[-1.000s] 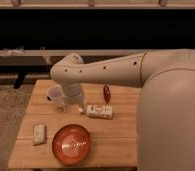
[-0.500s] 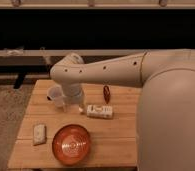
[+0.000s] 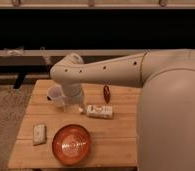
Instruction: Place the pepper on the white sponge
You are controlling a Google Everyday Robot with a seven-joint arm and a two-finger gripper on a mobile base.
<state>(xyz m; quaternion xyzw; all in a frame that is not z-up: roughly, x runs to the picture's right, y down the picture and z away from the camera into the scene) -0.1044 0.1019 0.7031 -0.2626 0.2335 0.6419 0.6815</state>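
A wooden bench [image 3: 118,142] stands in front of a dark shelf unit. The robot's pale arm [image 3: 108,72] reaches in from the right and bends down over the back left part of the bench. Its end effector [image 3: 61,101] hangs there well above the wood, with its jaws spread wide and nothing gripped between them.

The pepper [image 3: 107,93], small, dark red and glossy, lies on the bench near the back edge, to the right of the end effector and apart from it. Part of the arm passes just above it.

The white sponge [image 3: 39,133], a small off-white pad, lies flat near the front left of the bench, well apart from the pepper. Just to its right sits a round orange bowl [image 3: 71,144], close to the front edge.

A longer white box [image 3: 100,111] with dark and red markings lies between the bowl and the pepper, just right of the end effector.
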